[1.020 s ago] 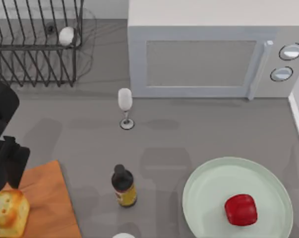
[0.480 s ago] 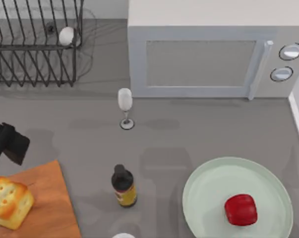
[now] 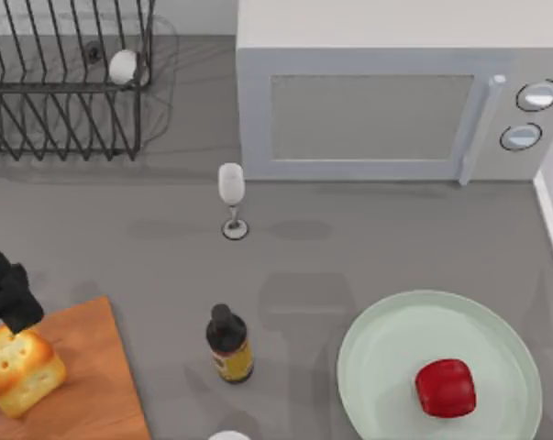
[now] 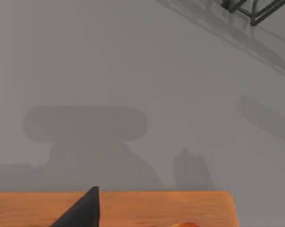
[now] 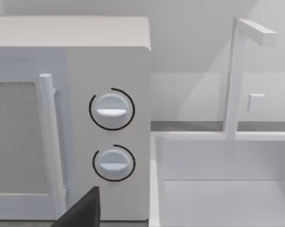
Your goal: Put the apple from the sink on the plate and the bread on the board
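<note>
Grey countertop carries a white microwave at upper right of the top view and a black wire rack at upper left. At lower right, the small glossy red apple lies on the large round mint-green plate. At lower left, the golden-yellow bread chunk sits on the orange-brown wooden board. My left gripper hovers just beyond the bread; whether it is wide or narrow, I cannot tell. A dark bottle and a clear wine glass stand mid-frame.
</note>
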Tool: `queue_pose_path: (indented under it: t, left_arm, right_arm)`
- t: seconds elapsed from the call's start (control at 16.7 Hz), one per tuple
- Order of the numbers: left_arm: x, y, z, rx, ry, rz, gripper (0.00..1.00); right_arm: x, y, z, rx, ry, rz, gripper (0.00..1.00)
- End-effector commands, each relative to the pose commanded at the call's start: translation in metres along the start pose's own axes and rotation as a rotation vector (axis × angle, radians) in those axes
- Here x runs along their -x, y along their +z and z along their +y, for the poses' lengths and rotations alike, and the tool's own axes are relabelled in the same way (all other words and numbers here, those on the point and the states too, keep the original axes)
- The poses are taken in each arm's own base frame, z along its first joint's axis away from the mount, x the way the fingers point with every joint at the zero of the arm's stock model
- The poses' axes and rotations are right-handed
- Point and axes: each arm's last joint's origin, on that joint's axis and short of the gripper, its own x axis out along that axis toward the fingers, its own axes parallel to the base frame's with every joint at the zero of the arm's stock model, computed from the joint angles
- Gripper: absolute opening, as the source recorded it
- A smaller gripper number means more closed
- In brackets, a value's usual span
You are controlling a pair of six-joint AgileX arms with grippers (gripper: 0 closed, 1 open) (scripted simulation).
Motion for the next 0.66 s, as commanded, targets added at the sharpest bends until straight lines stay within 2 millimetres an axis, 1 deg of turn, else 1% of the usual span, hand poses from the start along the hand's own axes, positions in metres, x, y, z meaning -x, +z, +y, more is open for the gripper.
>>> queue_pose_path:
  t: [0.18,0.36,0.48,0.66]
  left_arm:
    - [0.008,-0.009,0.010,-0.249,-0.088,-0.264,1.00]
    - [0.010,-0.015,0.016,-0.415,-0.110,-0.485,1.00]
    - [0.010,-0.017,0.019,-0.476,-0.108,-0.575,1.00]
    - [0.010,-0.018,0.019,-0.499,-0.105,-0.610,1.00]
  right_arm:
    - [0.000,0.000,0.000,0.000,0.000,0.000,1.00]
    - [0.000,0.000,0.000,0.000,0.000,0.000,1.00]
    - [0.000,0.000,0.000,0.000,0.000,0.000,1.00]
    - [0.000,0.000,0.000,0.000,0.000,0.000,1.00]
